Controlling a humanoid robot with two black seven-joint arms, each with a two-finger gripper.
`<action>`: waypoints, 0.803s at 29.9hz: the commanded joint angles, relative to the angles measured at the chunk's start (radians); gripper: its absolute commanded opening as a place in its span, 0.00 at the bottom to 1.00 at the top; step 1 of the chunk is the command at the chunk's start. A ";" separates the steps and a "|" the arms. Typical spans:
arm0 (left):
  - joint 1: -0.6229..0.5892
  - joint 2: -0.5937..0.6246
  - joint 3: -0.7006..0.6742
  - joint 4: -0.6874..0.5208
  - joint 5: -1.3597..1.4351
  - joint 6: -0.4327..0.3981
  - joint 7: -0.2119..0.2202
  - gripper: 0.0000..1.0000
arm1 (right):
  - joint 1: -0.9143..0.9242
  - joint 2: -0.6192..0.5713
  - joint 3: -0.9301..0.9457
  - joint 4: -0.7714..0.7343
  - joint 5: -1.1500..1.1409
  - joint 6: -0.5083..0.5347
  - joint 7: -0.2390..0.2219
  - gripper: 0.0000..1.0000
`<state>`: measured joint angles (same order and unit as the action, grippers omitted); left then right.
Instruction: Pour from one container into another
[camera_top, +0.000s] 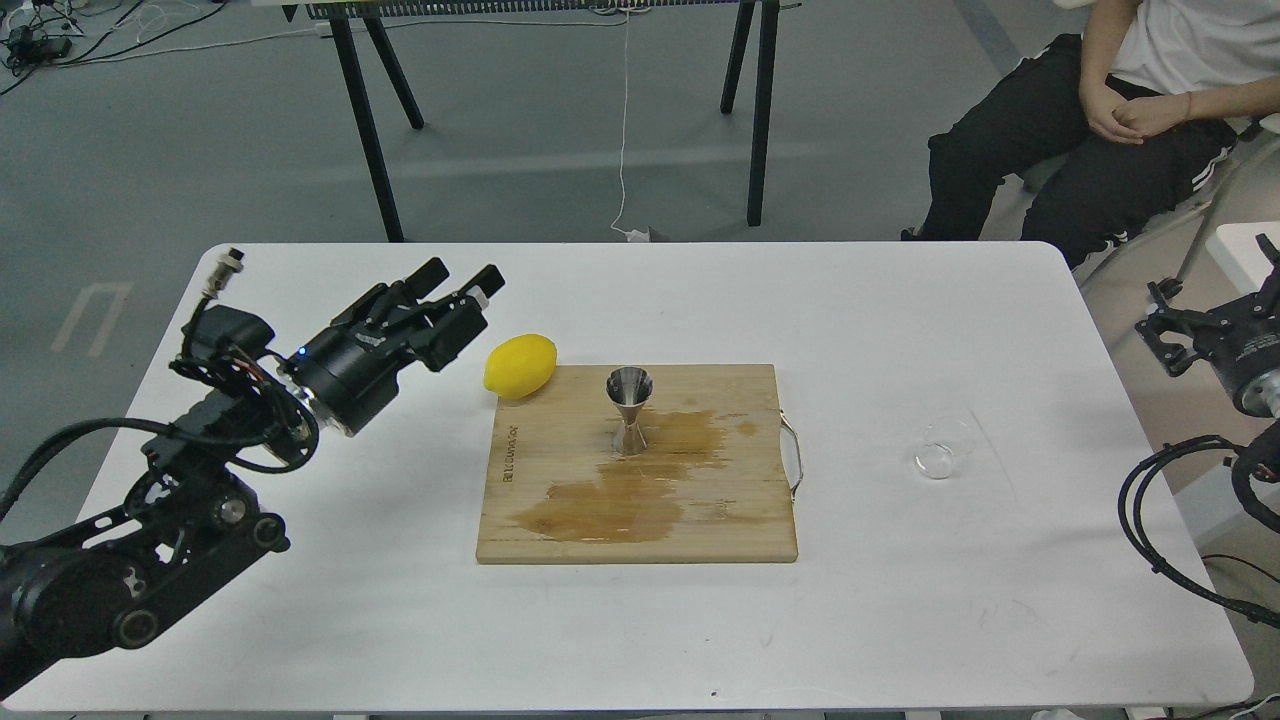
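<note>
The steel jigger (630, 410) stands upright on the wooden cutting board (740, 520), near its far middle, with nothing touching it. The small clear glass cup (945, 448) is on the white table right of the board and stands upright. My left gripper (462, 282) hovers open and empty over the table's left part, left of the lemon (520, 365) and well away from the jigger. My right gripper (1215, 300) is off the table's right edge, its fingers apart and holding nothing, some way from the glass cup.
A brown wet stain (620, 500) spreads over the board's middle and front left. The board has a metal handle (795, 455) on its right side. A seated person (1100, 120) is beyond the table's far right corner. Black table legs (365, 130) stand behind.
</note>
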<state>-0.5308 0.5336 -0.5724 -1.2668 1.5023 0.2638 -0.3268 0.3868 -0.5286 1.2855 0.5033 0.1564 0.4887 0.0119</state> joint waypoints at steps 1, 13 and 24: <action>-0.012 -0.001 -0.088 0.009 -0.372 -0.058 -0.086 0.94 | 0.001 -0.002 0.024 0.009 0.012 0.000 -0.006 1.00; -0.037 -0.118 -0.378 0.237 -1.157 -0.418 -0.081 0.99 | -0.393 -0.047 0.031 0.480 0.324 0.000 -0.070 1.00; -0.072 -0.192 -0.411 0.399 -1.396 -0.523 -0.051 1.00 | -0.802 -0.036 0.044 0.811 0.445 0.000 -0.072 1.00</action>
<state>-0.6040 0.3448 -0.9844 -0.8695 0.1112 -0.2592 -0.3783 -0.3530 -0.5748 1.3418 1.2736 0.5637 0.4887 -0.0589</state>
